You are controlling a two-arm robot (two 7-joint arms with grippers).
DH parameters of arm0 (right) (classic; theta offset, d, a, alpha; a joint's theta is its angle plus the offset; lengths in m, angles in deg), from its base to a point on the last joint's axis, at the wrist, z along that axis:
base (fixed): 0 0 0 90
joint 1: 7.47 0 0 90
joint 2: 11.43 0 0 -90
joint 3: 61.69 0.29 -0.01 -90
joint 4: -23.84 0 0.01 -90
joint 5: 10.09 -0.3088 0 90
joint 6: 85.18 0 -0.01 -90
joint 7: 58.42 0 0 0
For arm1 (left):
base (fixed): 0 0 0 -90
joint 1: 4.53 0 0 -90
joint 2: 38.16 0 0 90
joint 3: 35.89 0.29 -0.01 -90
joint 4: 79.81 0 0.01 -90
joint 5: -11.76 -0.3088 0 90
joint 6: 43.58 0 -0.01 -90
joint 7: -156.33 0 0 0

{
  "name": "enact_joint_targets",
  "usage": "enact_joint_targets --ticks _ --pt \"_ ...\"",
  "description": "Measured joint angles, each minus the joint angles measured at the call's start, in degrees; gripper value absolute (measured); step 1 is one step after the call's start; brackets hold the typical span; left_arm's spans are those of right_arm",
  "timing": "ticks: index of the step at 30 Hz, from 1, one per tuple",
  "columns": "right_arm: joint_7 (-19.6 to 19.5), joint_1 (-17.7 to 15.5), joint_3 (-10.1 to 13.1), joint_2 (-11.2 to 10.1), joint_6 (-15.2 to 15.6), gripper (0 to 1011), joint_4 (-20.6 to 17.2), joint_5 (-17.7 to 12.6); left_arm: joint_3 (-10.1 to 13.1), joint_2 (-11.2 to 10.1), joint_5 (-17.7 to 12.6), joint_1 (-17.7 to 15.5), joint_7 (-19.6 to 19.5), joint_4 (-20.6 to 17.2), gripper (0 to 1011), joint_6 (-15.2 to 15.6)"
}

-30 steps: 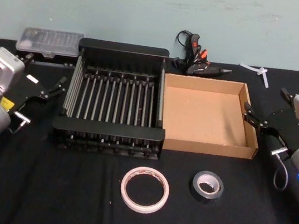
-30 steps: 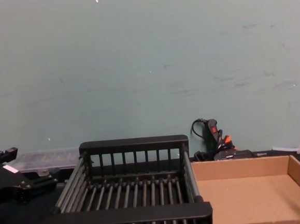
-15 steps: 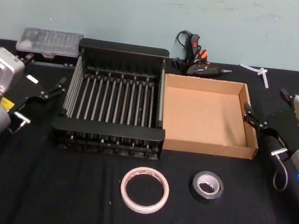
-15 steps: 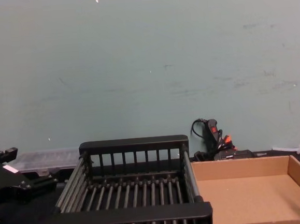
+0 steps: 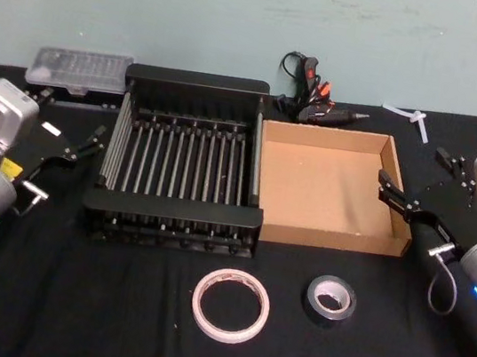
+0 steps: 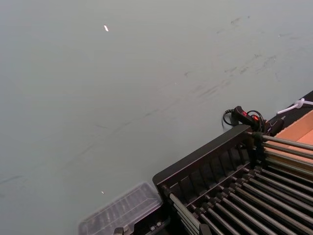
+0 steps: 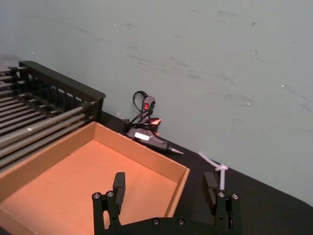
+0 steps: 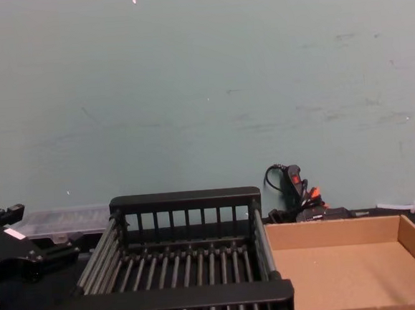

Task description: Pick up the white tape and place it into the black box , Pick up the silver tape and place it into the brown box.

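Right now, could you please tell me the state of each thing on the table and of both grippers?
white tape: flat on the table, ungrasped.
silver tape: flat on the table, ungrasped.
black box: empty.
brown box: empty.
left gripper: open, beside the black box.
right gripper: open, at the brown box's right wall.

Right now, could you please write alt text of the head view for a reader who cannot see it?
A white tape and a silver tape lie on a black table in front of a black box and a brown box. The open left claw and open right claw wait at the sides.
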Motion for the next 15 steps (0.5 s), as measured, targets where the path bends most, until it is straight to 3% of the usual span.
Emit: enact_joint_targets --ticks 15 --pt "3.94 -6.95 3.68 -1.21 4.59 1002 -9.41 -4.94 0.0 0.0 0.0 0.0 0.0 0.0 1002 0.0"
